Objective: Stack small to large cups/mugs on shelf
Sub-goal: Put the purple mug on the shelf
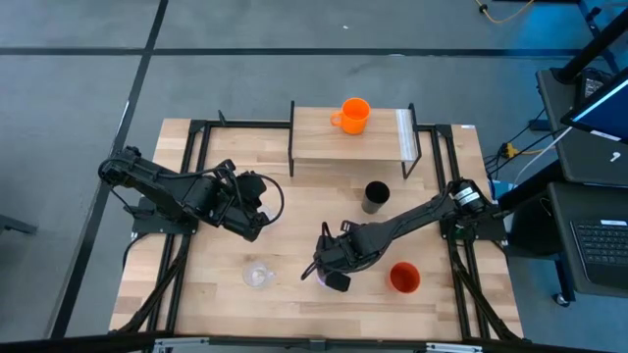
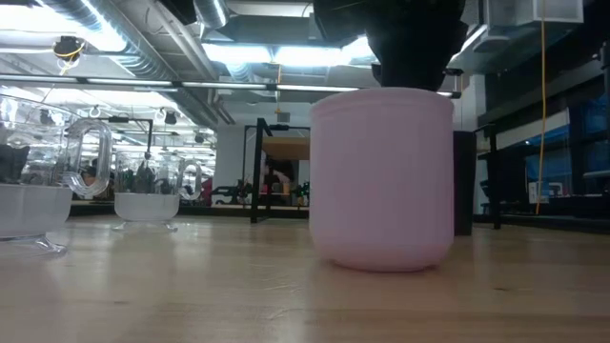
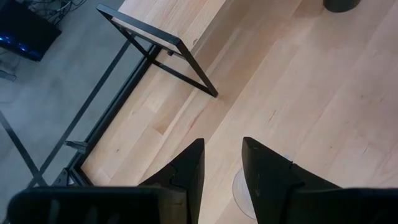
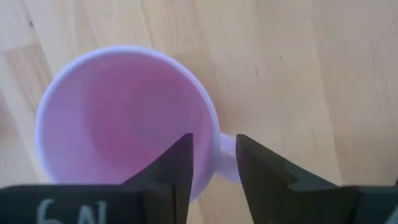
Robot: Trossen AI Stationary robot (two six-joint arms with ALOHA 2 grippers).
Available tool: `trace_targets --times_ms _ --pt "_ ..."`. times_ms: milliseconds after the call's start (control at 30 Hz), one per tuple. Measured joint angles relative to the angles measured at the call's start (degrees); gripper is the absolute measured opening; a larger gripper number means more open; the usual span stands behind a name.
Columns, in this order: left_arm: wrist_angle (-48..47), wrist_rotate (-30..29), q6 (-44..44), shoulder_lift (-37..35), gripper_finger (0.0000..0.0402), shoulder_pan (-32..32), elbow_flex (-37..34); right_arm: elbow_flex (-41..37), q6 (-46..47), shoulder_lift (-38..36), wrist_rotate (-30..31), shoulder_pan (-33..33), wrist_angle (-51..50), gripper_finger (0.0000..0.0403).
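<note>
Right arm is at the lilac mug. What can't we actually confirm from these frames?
- Lilac handled mug: high view, the right gripper covers it almost completely.
- Its handle: right wrist view, between the fingers; contact unclear.
- Second clear glass tumbler: high view shows only part of it; the left gripper covers the rest.
- Black metal-legged light-wood shelf: low view, hidden behind the mug.
- Orange handled mug: contents too small to see.

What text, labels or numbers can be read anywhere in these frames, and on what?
Pale marks on the right gripper's dark body, seen above the lilac mug: partly cut off, perhaps "6" and "N", not surely readable.
Orange mug, black cup, shelf: no text visible.
</note>
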Motion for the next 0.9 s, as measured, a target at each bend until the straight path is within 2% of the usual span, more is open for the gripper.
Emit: trace_targets --times_ms 233,567,700,900 --pt "0.0 0.0 0.0 0.0 0.0102 0.0 0.0 1.4 -1.4 -0.1 -0.3 0.0 -0.3 0.0122" --pt "0.0 0.0 0.0 0.0 0.0102 0.0 0.0 3.3 -12.1 -0.3 -0.4 -0.1 -0.6 0.0125" --pt "0.0 0.0 0.0 0.0 0.0102 0.0 0.0 3.3 -17.7 -0.3 -0.7 -0.6 -0.6 0.0151" --pt "0.0 0.0 0.0 0.0 0.0102 0.0 0.0 3.3 -20.5 -0.3 -0.7 -1.3 -0.1 0.0211"
